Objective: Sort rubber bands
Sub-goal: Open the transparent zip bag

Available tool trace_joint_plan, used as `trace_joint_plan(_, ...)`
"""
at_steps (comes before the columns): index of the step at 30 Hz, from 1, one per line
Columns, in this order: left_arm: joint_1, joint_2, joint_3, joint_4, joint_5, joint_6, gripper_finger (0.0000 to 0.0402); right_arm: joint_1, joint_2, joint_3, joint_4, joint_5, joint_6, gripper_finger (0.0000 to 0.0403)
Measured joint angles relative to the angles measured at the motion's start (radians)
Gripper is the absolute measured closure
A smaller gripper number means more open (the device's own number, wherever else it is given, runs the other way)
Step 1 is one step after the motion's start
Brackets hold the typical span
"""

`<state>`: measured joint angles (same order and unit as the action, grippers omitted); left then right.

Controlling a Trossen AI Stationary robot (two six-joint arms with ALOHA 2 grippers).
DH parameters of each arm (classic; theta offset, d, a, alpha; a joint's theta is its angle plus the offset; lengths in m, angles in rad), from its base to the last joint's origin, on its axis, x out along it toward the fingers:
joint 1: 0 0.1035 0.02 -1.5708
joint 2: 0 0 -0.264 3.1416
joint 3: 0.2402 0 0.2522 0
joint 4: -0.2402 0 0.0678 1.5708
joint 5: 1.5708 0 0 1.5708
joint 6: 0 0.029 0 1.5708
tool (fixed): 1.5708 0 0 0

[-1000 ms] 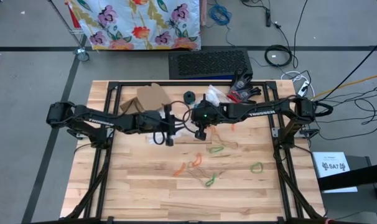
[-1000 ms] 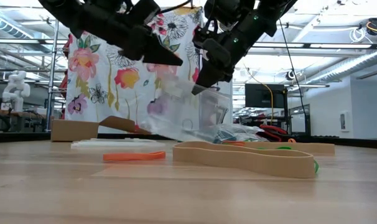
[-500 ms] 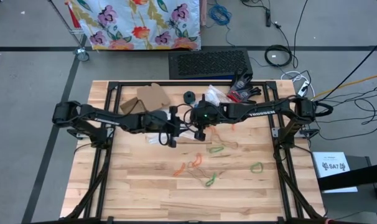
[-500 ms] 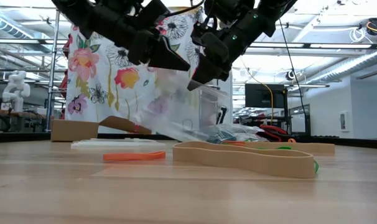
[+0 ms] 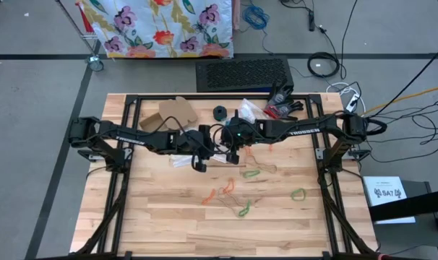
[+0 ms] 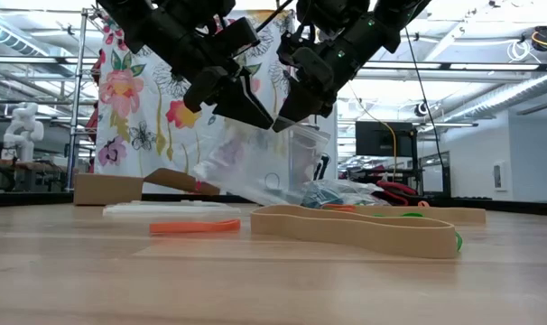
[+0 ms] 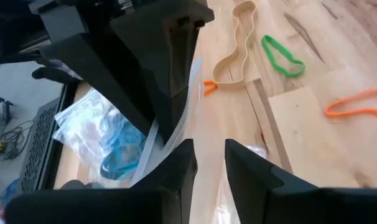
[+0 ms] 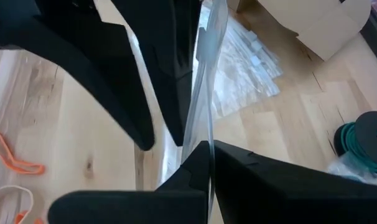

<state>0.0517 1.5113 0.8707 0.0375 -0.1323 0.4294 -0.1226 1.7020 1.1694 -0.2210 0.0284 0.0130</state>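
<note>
Rubber bands [image 5: 237, 193] are seen loose on the tabletop [image 5: 154, 224], scattered near its middle on the side toward the right arm: orange, green and tan loops, mostly apart from one another, a few overlapping. In the low view a tan band [image 6: 355, 230] lies flat nearest the camera, with an orange band [image 6: 194, 227] just beside it. None is held.

Above them, a clear plastic bag [image 6: 273, 167] is held up off the wood. Its upper edge is pinched between the pressed-together fingers of the right hand [image 8: 208, 165], seen plainly in the right wrist view. The left hand [image 7: 208, 163] is stationed right against the same edge, fingers parted with a narrow gap; the bag's film appears to run into that gap, though a firm grip cannot be confirmed.

More clear bags [image 5: 251, 110], one holding blue bands, lie at the far side of the tabletop near a cardboard piece [image 5: 174, 112].

Step judged in hand: opening the bag's mouth between both hands, ahead of filling. No loose band appears sorted yet.

Next move would call for the left fingers to catch only one wall of the film and draw it away from the right; catching both walls would keep the mouth shut.
</note>
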Motion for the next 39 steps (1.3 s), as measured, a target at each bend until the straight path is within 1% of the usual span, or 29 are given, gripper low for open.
trace_joint_plan(4, -0.002, -0.009, 0.009, 0.011, -0.043, 0.030, 0.0328, 0.000, 0.000, 0.000, -0.014, 0.000, 0.001, 0.0403)
trace_joint_plan(8, -0.002, -0.026, 0.034, 0.006, -0.077, 0.030, 0.0332, 0.000, 0.000, 0.000, -0.085, -0.003, 0.010, 0.0403)
trace_joint_plan(11, 0.002, -0.050, 0.041, 0.008, -0.081, 0.030, 0.0332, 0.001, 0.000, 0.000, -0.109, -0.006, 0.014, 0.0403)
trace_joint_plan(14, 0.022, -0.055, 0.042, 0.006, -0.081, 0.005, 0.0332, 0.012, 0.000, 0.000, -0.087, -0.007, -0.002, 0.0403)
trace_joint_plan(16, 0.039, -0.050, 0.042, -0.001, -0.051, -0.033, 0.0332, 0.026, 0.000, 0.000, -0.059, -0.008, -0.020, 0.0403)
trace_joint_plan(19, 0.058, -0.044, 0.042, -0.021, 0.043, -0.063, 0.0332, 0.041, 0.000, 0.000, -0.050, -0.010, -0.036, 0.0403)
trace_joint_plan(24, 0.066, -0.044, 0.042, -0.020, 0.063, -0.084, 0.0332, 0.046, 0.000, 0.000, -0.046, -0.007, -0.040, 0.0403)
trace_joint_plan(28, 0.066, -0.044, 0.042, -0.001, 0.139, -0.084, 0.0332, 0.043, 0.000, 0.000, -0.042, -0.004, -0.039, 0.0403)
trace_joint_plan(39, 0.069, -0.044, 0.042, -0.075, 0.135, -0.132, 0.0332, 0.042, 0.000, -0.001, 0.002, 0.002, -0.053, 0.0403)
